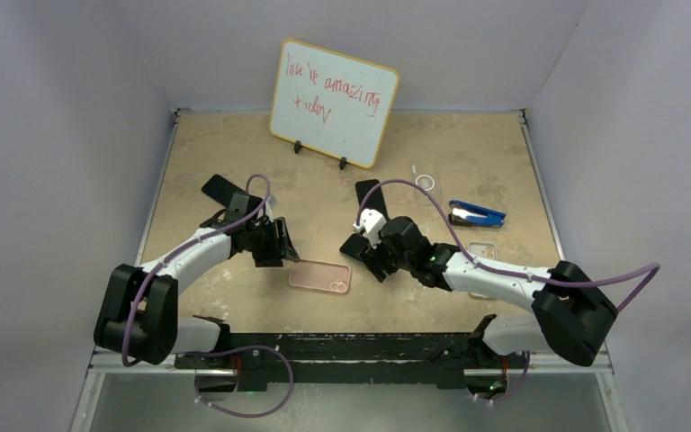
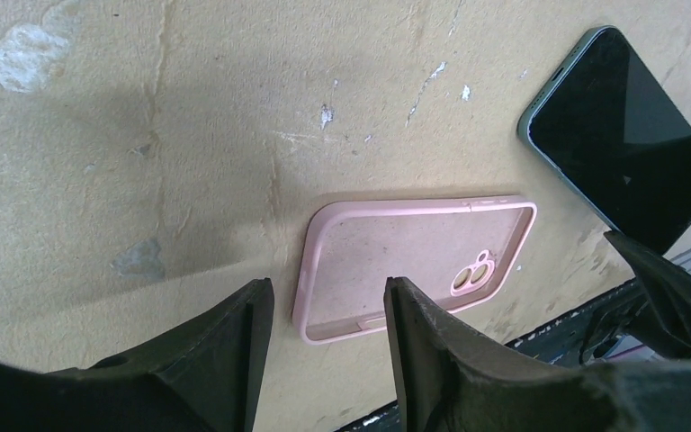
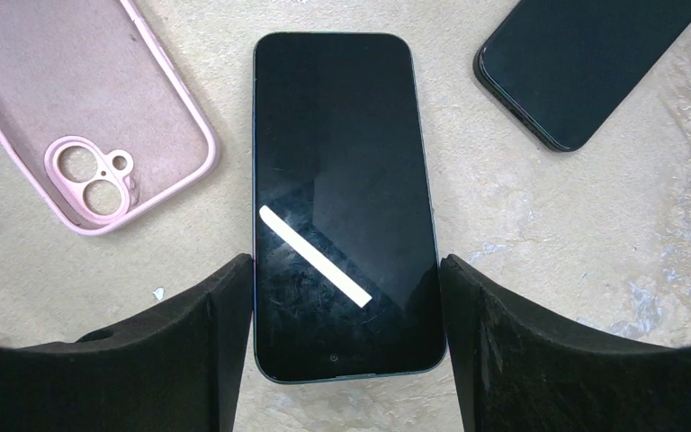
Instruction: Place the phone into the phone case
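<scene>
The pink phone case (image 1: 320,275) lies open side up on the table near the front edge. It also shows in the left wrist view (image 2: 414,261) and the right wrist view (image 3: 81,117). My left gripper (image 1: 279,245) is open and empty just left of the case, and its jaws (image 2: 328,297) frame the case's short end. The dark phone (image 3: 342,198) lies screen up to the right of the case, seen too in the left wrist view (image 2: 621,162). My right gripper (image 3: 346,270) is closed on the phone's two long edges near its lower end (image 1: 364,250).
A second dark phone (image 1: 369,192) lies behind the right gripper, also in the right wrist view (image 3: 585,63). A third (image 1: 220,189) lies behind the left arm. A blue tool (image 1: 477,214), a clear case (image 1: 481,250) and a small ring (image 1: 426,181) are at the right. A whiteboard (image 1: 333,101) stands at the back.
</scene>
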